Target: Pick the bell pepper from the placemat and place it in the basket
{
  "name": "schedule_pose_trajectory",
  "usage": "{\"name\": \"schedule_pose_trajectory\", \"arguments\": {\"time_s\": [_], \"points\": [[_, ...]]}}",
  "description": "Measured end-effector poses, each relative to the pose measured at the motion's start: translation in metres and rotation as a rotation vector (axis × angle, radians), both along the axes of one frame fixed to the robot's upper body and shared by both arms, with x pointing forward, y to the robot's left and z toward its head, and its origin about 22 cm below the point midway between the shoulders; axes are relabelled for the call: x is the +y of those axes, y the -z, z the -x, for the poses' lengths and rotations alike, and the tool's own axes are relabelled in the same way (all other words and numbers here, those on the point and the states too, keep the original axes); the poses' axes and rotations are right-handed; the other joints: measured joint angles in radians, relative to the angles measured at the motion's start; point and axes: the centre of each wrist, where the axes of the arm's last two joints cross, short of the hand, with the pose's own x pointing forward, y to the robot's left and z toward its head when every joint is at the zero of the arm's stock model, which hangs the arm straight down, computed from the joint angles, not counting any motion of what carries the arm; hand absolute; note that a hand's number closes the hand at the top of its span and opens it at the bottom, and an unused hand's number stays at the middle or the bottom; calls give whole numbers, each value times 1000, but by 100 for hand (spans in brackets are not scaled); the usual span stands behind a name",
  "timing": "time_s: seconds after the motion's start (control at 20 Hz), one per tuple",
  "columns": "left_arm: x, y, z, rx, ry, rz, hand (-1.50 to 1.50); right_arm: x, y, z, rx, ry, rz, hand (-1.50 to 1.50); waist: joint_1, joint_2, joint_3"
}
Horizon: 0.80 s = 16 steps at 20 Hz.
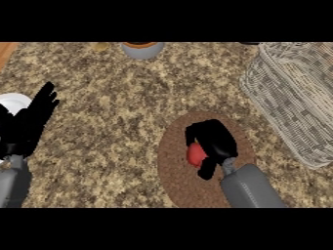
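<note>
**Lift first, then swing**

Right robot hand [214, 141] is curled round the red bell pepper [195, 155], sitting on the placemat [175, 183]. I'd go straight up, then right, clearing the basket [291, 117] rim before letting go.

left robot hand [21, 124]: fingers straight, resting at left edge | right robot hand [214, 141]: curled round bell pepper [195, 155]
</note>
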Motion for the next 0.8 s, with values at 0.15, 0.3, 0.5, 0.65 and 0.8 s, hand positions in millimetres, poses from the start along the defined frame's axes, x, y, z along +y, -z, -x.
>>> {"name": "schedule_pose_trajectory", "arguments": {"time_s": [0.15, 0.3, 0.5, 0.65, 0.8], "points": [[-4, -1, -1, -5, 10, 5, 0, -12, -6, -14, 27, 284, -41, 150, 10, 9, 3], [-10, -4, -5, -11, 34, 3, 0, -17, -14, -29, 44, 541, -73, 150, 35, 18, 5], [-20, -8, -11, -15, 76, 6, 0, -6, -31, -53, 53, 800, -116, 150, 81, 28, 7], [-28, -11, -16, -24, 101, 5, 0, 9, -49, -69, 24, 927, -186, 150, 105, 31, 7], [-32, -12, -20, -21, 117, 4, 0, 25, -73, -81, -74, 973, -304, 150, 120, 33, 8]]}}
